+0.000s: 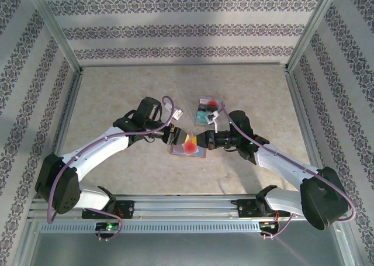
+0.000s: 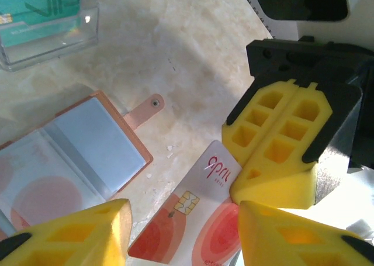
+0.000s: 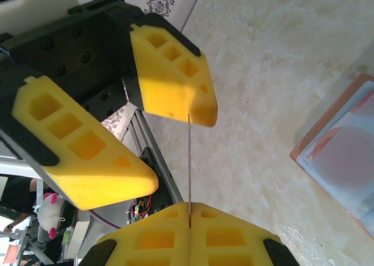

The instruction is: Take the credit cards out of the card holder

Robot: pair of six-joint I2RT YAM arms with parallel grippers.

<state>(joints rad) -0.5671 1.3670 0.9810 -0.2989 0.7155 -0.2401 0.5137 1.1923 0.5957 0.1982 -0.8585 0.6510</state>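
Note:
The card holder [image 2: 76,155] lies open on the table, brown with grey-blue pockets and a small tab [image 2: 146,111]; a pink-patterned card shows through one pocket [image 3: 345,155]. A pale pink-grey credit card [image 2: 193,219] with red arcs and a chip hangs high above the card holder. My right gripper [image 3: 189,222] is shut on one end of this card, which shows edge-on [image 3: 189,161]. My left gripper [image 2: 184,210] stands open around the other end: one finger [image 3: 175,85] touches the card, the other [image 3: 82,149] is apart. In the top view the grippers meet over the card holder [image 1: 201,155].
A clear plastic box [image 2: 41,44] with a teal card in it stands beyond the card holder, also seen at the table's middle [image 1: 207,111]. Patterned walls and a metal frame enclose the beige table [image 1: 117,96]. Both arms reach in from the near edge.

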